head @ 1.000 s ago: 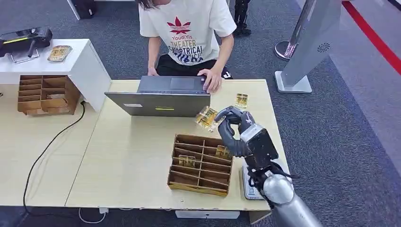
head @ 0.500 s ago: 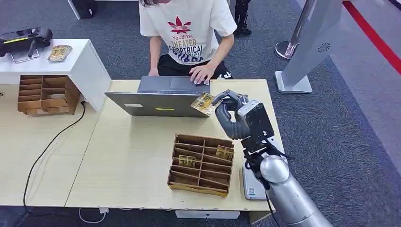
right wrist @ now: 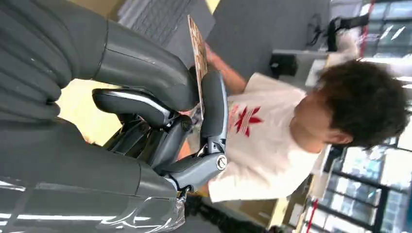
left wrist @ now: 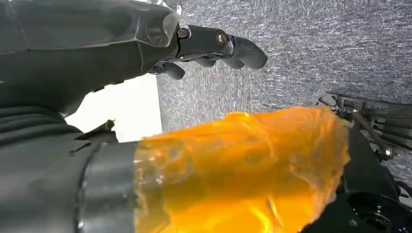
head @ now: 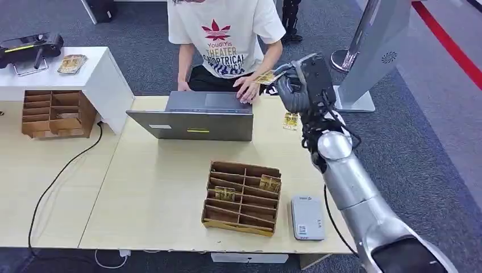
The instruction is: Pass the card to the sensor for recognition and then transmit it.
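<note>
Counted: four loose cards, one [head: 265,78] held at twelve o'clock, one [head: 290,120] flat on the tabletop [head: 153,187], two [head: 225,193] [head: 269,183] in a tray, plus a small pile on the white shelf; two wooden slotted trays [head: 241,198] [head: 55,114]; one laptop [head: 196,116]; one grey sensor [head: 307,217]; one person [head: 227,40].

The pale wooden table [head: 153,199] has a smooth, matt top. On it stands a brown organiser box [head: 241,197] that looks like thin wood or cardboard, matt and a little rough. The grey laptop [head: 193,116] has a matt metal-like shell. The small grey sensor device [head: 307,217] looks like smooth plastic. The silver right arm [head: 355,193] is glossy metal, and the dark right hand [head: 298,82] is smooth plastic with a soft shine. The golden patterned card [head: 265,78] is glossy. The dark grey floor carpet [head: 409,165] is rough cloth.
</note>
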